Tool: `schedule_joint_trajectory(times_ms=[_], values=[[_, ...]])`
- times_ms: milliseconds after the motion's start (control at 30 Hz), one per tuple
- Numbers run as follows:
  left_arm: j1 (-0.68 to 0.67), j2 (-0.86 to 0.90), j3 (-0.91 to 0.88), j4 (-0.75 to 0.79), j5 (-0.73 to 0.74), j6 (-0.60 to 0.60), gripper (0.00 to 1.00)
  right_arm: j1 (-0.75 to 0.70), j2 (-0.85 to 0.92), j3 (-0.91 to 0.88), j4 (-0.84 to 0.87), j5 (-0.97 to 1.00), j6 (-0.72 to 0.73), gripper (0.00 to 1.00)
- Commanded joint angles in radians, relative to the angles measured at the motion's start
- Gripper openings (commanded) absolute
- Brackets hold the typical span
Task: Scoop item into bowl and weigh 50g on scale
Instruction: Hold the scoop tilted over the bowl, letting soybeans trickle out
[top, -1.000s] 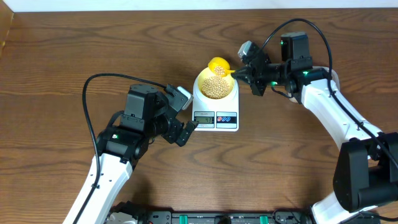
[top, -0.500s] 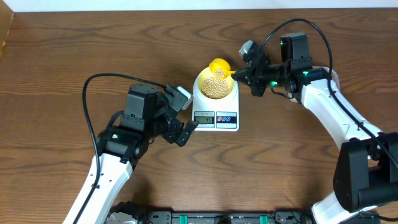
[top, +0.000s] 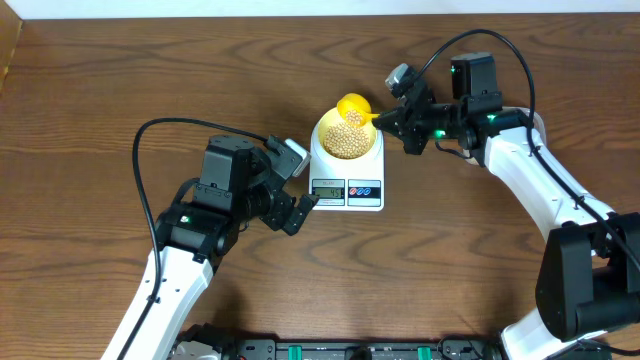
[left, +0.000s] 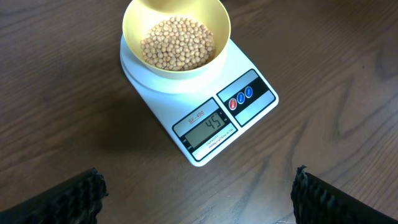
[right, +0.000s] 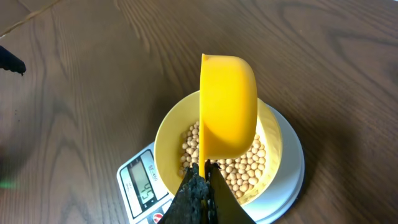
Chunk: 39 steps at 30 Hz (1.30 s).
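Note:
The pale yellow bowl (top: 347, 134) (left: 176, 36) (right: 271, 144) sits on the white scale (top: 347, 190) (left: 249, 118) (right: 138, 185) and holds a layer of tan beans (top: 348, 140) (left: 178, 43) (right: 242, 169). The display (left: 211, 130) reads 45. My right gripper (top: 385, 119) (right: 204, 173) is shut on the handle of a bright yellow scoop (top: 352, 104) (right: 227, 107), which is tipped on its side over the bowl's far rim. My left gripper (top: 300, 180) (left: 198, 193) is open and holds nothing, just left of the scale's front.
Dark wooden table (top: 100, 90) all round. A cardboard edge (top: 8, 45) shows at the far left. The arms' black cables arc above the table on both sides.

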Motion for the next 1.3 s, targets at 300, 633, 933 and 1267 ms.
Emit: schedule_joint_trajectory(times_ms=[300, 633, 933, 1267], values=[[0.004, -0.006, 0.003, 0.001, 0.005, 0.002, 0.98, 0.004, 0.007, 0.000, 0.002, -0.013, 0.003, 0.01], [0.004, -0.006, 0.003, 0.001, 0.005, 0.002, 0.98, 0.004, 0.007, 0.000, 0.002, -0.013, -0.170, 0.01], [0.004, -0.006, 0.003, 0.002, 0.005, 0.002, 0.98, 0.004, 0.007, 0.000, 0.002, 0.031, -0.248, 0.01], [0.004, -0.006, 0.003, 0.001, 0.005, 0.002, 0.98, 0.004, 0.007, 0.000, 0.002, 0.031, -0.223, 0.01]])
